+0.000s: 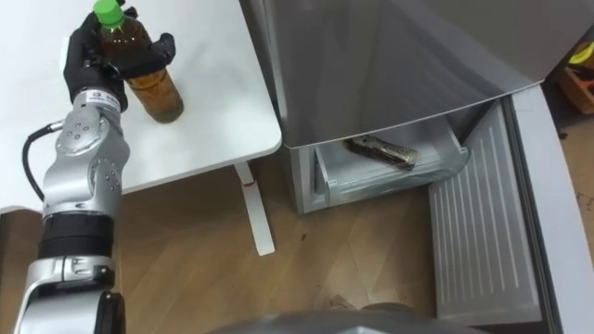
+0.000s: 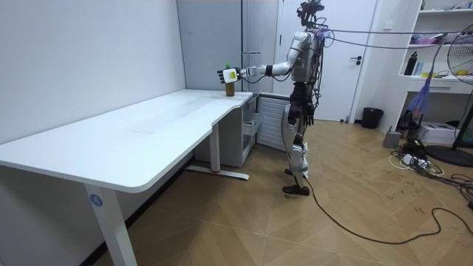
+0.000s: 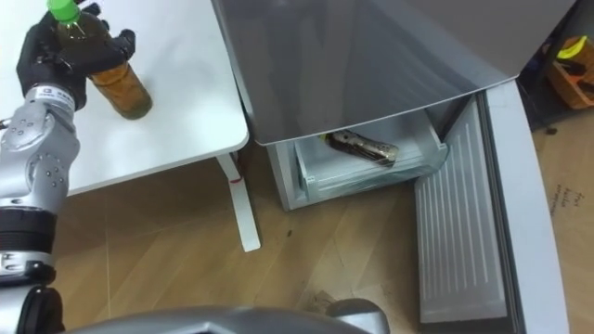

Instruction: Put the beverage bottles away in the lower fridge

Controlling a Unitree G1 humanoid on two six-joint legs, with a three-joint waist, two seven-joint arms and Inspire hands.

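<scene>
My left hand [image 1: 93,51]: my fingers are curled round the bottle [image 1: 153,88], up near its top.
Bottle: it is in my hand, over the desk [image 1: 213,83]. Its bottom is at the desk top, and I cannot tell if it still touches.
Cap [image 1: 109,11]: green and on, sticking out above my fingers.
How it will feel: it looks almost full of brown tea, so I think it is a bit heavy. The plastic is smooth and may slip. It may squash a little if I squeeze hard.
Where to hold: round the middle would be better, I think. Held this high, the heavy part hangs below my hand and can swing.
Drawer [image 1: 390,172]: low down and far to the right of my hand, pulled open at the foot of the fridge [image 1: 390,56].
Other bottle [image 1: 380,150]: lying on its side in the drawer.
Door [image 1: 483,232]: swung open, even further from my hand.
Eye views: they show my fingers up close and what is in the drawer.
Room view: it shows me standing by the fridge, arm stretched out, hand [image 2: 224,74] at the desk's far end.
</scene>
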